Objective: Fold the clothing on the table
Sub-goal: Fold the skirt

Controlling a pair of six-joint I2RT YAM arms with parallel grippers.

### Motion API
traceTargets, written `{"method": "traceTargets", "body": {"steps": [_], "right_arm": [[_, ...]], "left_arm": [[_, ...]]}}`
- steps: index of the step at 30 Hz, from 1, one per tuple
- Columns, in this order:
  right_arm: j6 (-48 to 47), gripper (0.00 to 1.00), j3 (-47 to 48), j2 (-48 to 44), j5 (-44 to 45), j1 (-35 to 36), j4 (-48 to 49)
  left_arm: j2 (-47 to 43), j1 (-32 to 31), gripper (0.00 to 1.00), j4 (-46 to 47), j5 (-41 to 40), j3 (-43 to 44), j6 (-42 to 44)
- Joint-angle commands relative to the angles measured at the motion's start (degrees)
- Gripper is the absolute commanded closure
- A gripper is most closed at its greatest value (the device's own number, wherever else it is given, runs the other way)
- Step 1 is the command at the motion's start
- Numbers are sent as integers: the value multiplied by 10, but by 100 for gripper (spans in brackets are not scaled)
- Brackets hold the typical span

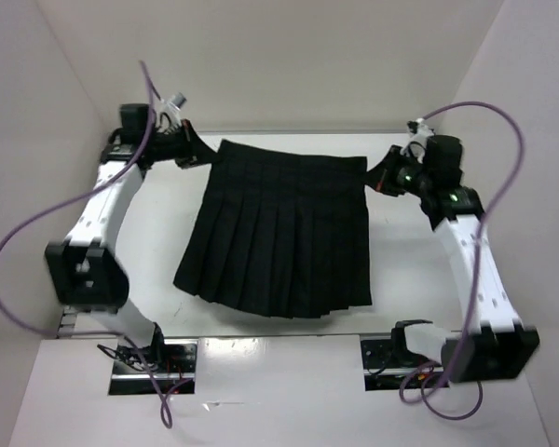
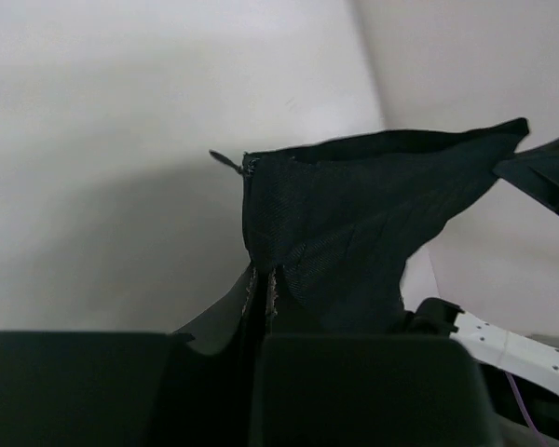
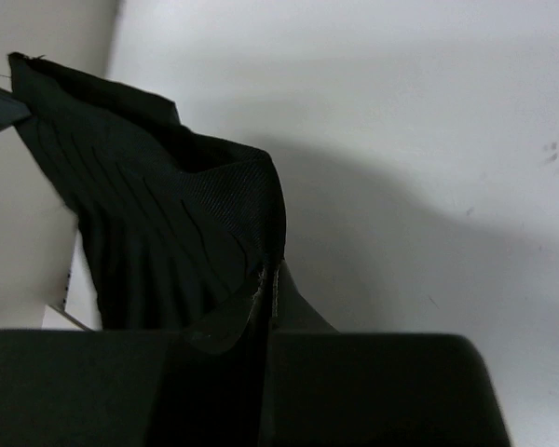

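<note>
pleated skirt (image 1: 279, 233), black, is held spread out above the white table (image 1: 401, 270) with its waistband along the far side and its flared hem (image 1: 270, 303) toward the arm bases. the pleats run far to near, and the waistband runs left to right.

each claw sits at one end of that waistband. the left gripper (image 1: 194, 154) is pinched tight on the far-left corner. in its wrist view the jaws meet on a fold of cloth (image 2: 354, 223), and the band stretches away from the claw toward the other arm, with a small zip tab (image 2: 225, 162) sticking out at the top edge. the right gripper (image 1: 380, 177) is clamped the same way on the far-right corner. its wrist view shows the pleated cloth (image 3: 177, 223) running from the closed jaws off to the left. in both wrist views the held corners look raised off the table, but how far up the rest of the band is cannot be told.

from either claw, then, the body of the skirt lies toward the near side, and the band between the claws is pulled fairly straight. the right claw sits slightly closer to the bases than the left, so the band is a little askew. neither arm is nearer overall, since each holds its own corner.

my reading is that the coming move turns on this layout. once the skirt is on the table, carrying both corners together toward the hem would fold the skirt across its pleats. the two claws would need to travel evenly so the band stays taut and lands square on the hem.
</note>
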Motion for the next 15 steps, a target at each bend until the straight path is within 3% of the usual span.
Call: {"method": "traceTargets", "body": {"steps": [1,7,15], "right_arm": [[2,100,-28,96,23,-19,70],[-26,100,45,263,43,-42,89],[-37,100,121,337,50,-47,95]], "left_arm": [[102,18,100,32,-32,-21,18],[268,13,100,71,-66,73,-6],[376,13,100,47,-86,238,-17]]}}
